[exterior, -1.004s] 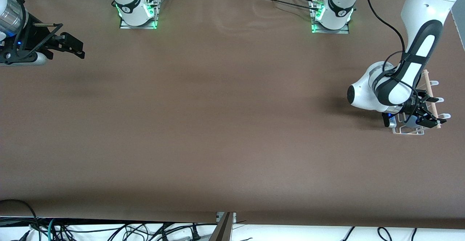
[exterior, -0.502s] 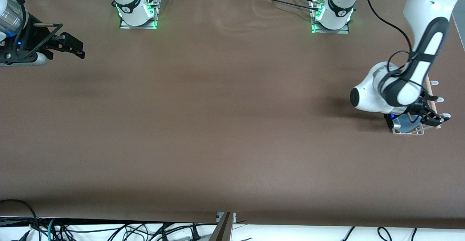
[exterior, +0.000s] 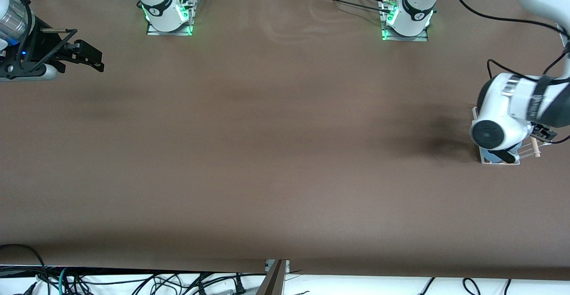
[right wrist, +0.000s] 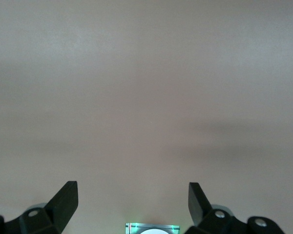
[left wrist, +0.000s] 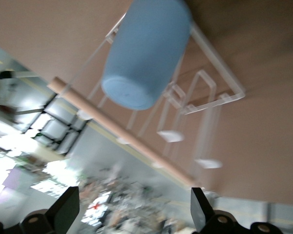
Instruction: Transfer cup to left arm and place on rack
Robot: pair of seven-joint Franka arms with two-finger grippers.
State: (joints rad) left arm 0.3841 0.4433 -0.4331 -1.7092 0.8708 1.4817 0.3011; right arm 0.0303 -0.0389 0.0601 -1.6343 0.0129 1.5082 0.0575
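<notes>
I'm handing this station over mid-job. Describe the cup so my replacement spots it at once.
Find the white wire rack at the left arm's end of the table, partly under that arm's wrist. The cup lies on it, base toward the wooden rod, with the open left pincer clear of it. It is the only light-blue, solid thing there.

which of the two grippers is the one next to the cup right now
The left gripper. It is open by the rack, with the blue cup resting on the rack's wires. The right gripper waits, open and empty, over the table at the right arm's end.
</notes>
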